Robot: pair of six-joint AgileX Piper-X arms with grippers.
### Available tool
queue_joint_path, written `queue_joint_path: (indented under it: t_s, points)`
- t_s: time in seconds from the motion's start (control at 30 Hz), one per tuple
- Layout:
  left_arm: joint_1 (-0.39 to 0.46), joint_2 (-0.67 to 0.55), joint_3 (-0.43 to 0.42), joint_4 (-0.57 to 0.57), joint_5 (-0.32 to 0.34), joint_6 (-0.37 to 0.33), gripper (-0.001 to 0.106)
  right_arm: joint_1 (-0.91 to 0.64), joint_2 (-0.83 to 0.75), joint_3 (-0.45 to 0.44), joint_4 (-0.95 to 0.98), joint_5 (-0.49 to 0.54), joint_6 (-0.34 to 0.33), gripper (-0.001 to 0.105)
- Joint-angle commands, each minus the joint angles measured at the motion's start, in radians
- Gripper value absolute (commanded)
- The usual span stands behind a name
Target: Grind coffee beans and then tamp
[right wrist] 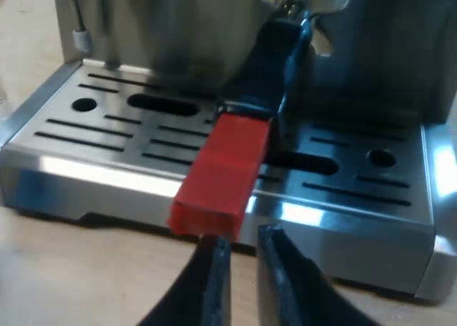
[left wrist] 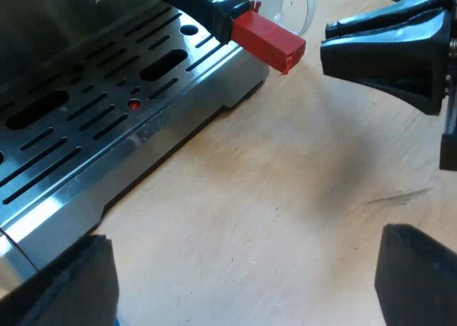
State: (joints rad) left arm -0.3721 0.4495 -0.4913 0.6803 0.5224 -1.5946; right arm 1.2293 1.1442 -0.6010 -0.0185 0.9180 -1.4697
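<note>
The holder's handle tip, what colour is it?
Red tip on a black handle; clearest in the right wrist view.

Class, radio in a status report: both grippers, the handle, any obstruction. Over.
Left gripper open, over the table by the machine. Right gripper narrowly open, just short of handle's red end. Nothing between them.

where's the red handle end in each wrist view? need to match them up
Left wrist view: red handle end juts past the drip tray over the table, right hand facing it, mug close by.
Right wrist view: red handle end sits just beyond the right hand, over the tray's edge.
Shared landmark: the slotted steel drip tray.
</note>
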Motion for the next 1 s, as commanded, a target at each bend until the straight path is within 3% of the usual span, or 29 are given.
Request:
queue_joint_path:
  t_s: [0.03, 0.3, 0.47, 0.67, 1.0]
  points:
    - [-0.004, -0.001, -0.001, -0.013, 0.014, 0.005, 0.080, 0.008, -0.001, -0.002, -0.016, 0.014, -0.006, 0.007]
    - [-0.004, -0.001, -0.001, -0.013, 0.014, 0.005, 0.080, 0.007, -0.001, 0.021, -0.108, 0.014, 0.010, 0.006]
    - [-0.004, -0.001, -0.001, -0.013, 0.014, 0.005, 0.080, 0.021, -0.001, 0.092, -0.267, 0.010, 0.008, 0.006]
    - [-0.004, -0.001, -0.001, -0.013, 0.014, 0.005, 0.080, 0.021, -0.001, 0.094, -0.270, -0.035, -0.036, 0.006]
    - [-0.004, -0.001, -0.001, -0.039, 0.014, 0.005, 0.080, 0.021, 0.039, 0.094, -0.284, -0.040, -0.038, 0.007]
